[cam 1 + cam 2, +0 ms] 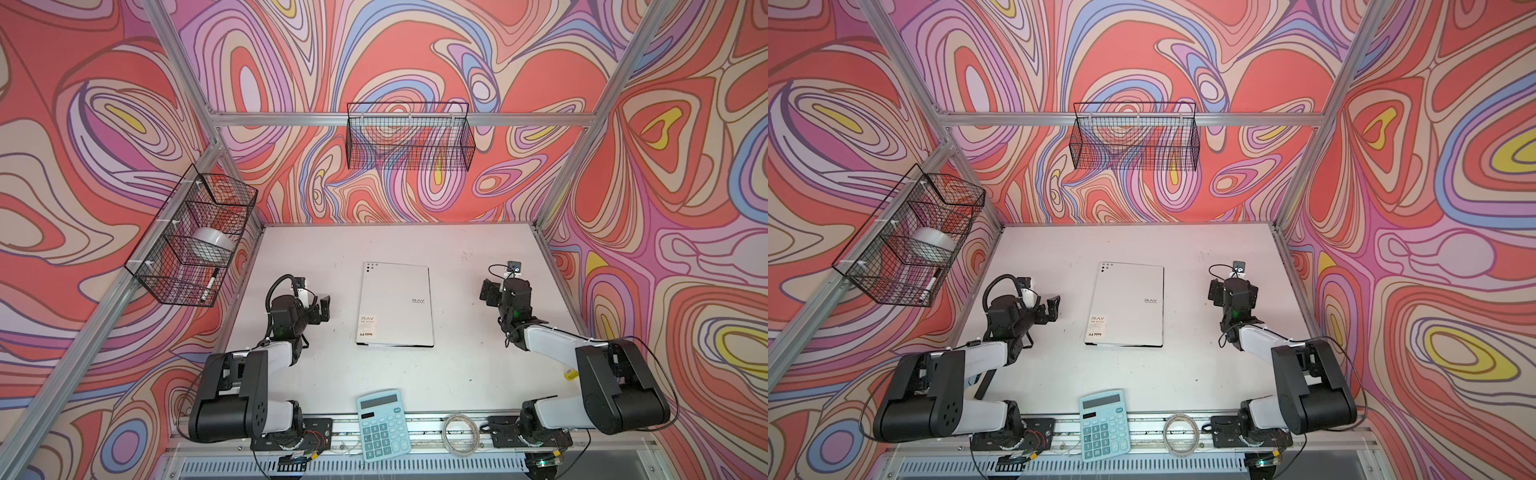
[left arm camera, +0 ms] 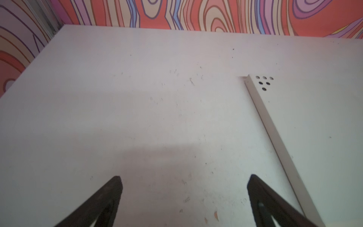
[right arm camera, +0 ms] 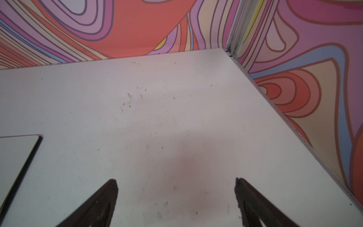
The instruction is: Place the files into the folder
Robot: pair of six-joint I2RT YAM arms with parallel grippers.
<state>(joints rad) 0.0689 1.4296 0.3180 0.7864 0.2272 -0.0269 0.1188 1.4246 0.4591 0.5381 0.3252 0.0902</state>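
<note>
Teal calculator [image 1: 383, 424] — perhaps tape roll [image 1: 211, 245].

L gripper [image 1: 323, 306] mid-left of frame in both top views, jaws spread wide, pointing toward back wall. R gripper [image 1: 489, 292] mid-right, jaws wide too, facing back wall. Both arms folded, elbows raised near lower corners, forearms angled up-frame. L wrist cam: fingertips [image 2: 117, 182] well apart.
</note>
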